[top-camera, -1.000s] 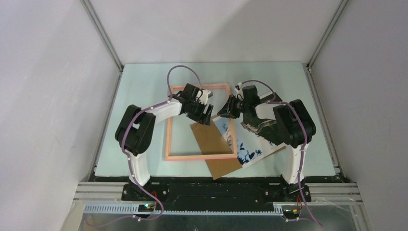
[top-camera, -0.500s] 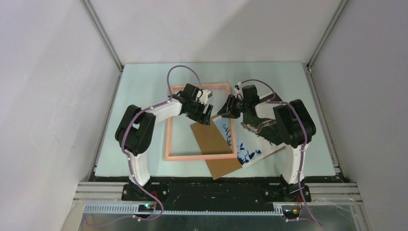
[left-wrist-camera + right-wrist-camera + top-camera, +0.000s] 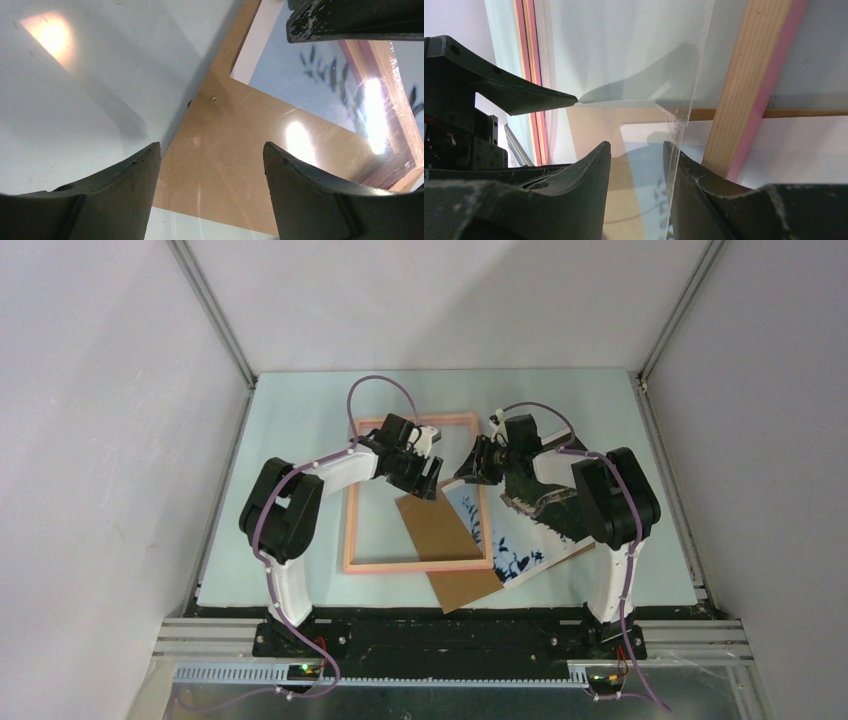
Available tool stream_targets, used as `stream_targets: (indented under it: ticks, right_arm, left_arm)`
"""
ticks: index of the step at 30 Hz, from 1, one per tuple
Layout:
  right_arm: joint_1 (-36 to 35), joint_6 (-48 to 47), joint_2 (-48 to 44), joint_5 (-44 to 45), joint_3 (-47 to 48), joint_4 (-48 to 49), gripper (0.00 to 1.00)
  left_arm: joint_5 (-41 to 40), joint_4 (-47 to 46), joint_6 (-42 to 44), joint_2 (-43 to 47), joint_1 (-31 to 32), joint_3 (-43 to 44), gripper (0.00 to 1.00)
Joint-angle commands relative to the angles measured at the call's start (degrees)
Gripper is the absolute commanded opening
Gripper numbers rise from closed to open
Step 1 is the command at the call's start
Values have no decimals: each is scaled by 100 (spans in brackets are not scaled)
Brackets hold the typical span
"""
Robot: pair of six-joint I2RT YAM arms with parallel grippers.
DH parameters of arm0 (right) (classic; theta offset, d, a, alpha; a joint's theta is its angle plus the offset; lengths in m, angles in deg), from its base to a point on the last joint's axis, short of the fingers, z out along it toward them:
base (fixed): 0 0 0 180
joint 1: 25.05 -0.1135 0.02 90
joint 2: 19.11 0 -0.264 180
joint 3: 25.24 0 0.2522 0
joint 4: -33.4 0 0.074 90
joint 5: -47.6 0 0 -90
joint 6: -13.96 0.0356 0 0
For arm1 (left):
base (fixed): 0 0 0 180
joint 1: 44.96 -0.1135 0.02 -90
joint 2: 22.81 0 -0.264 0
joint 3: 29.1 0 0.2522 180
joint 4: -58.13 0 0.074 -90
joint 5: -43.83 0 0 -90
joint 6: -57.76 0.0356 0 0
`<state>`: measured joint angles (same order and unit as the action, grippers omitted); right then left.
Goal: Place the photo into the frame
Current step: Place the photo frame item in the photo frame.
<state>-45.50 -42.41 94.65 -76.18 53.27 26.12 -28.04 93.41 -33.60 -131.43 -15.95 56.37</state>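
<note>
Photo (image 3: 506, 544) beside right end effector (image 3: 466, 472)

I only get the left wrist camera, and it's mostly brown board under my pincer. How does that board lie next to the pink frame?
Observer: From above, the backing board lies tilted across the frame's near rail, its near end sticking out past it.
Operator: Where's the rest of the picture?
Observer: The photo lies mostly outside the frame on the right, partly hidden under the right arm.
Operator: And the other pincer?
Observer: The right pincer is at the frame's right rail, toward its far end; its own camera shows its jaws apart.
</note>
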Motion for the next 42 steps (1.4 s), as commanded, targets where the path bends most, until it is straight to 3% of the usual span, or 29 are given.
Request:
stream_targets:
  ticks: [1,18,42]
  right_arm:
    - [98,-312,-357,211,161,-182,48]
    - [243,-704,-696,450,155,-607,48]
    - [149,-553,-532,119,152,-384,46]
  left_arm:
    - [-67,-118,83,-1,27,0,80]
    - [-125,-120,110,46,25,-25,80]
    - [-110,-114,102,68,25,-24,80]
